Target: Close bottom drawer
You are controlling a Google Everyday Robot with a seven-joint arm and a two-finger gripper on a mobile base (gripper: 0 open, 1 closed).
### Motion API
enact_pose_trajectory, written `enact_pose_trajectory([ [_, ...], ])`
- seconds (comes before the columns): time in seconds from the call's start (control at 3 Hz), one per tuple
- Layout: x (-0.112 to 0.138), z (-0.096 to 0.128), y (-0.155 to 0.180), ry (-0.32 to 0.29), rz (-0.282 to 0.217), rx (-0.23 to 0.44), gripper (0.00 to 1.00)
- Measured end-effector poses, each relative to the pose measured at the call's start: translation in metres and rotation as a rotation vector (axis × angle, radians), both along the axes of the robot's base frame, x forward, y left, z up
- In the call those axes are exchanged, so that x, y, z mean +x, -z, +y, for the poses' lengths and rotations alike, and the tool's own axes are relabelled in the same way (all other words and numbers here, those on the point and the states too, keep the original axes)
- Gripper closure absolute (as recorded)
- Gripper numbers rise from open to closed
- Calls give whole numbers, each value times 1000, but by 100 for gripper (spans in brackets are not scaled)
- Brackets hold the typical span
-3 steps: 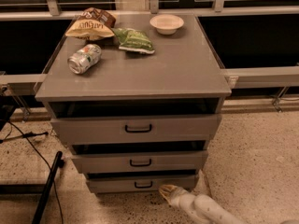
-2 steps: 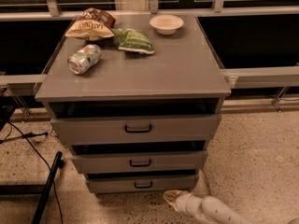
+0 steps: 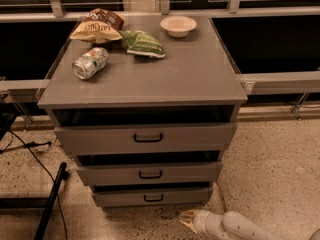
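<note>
My gripper (image 3: 191,220), the yellowish tip of my white arm (image 3: 240,226), hangs low over the speckled floor (image 3: 270,164); whether it is open or clenched I cannot tell. The bottom drawer (image 3: 120,198), a flat grey metal front with a black bar handle (image 3: 153,198), lies just ahead and slightly left, not touching. Its long axis runs across my push.

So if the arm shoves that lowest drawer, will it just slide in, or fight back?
The bottom drawer looks like rigid grey metal, so it will probably slide straight in, not flex. The gripper sits low by the floor, below its right end; an off-centre push there might skew it slightly. It juts out little, so travel looks short.
</note>
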State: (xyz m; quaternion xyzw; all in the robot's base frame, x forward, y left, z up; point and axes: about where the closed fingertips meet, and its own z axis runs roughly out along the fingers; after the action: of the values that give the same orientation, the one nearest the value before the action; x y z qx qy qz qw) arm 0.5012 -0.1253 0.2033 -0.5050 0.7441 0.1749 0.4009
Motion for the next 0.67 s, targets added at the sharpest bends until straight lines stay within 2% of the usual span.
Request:
enact_pose_trajectory([
  [0.67,1,1,0,1,-1,1,35],
])
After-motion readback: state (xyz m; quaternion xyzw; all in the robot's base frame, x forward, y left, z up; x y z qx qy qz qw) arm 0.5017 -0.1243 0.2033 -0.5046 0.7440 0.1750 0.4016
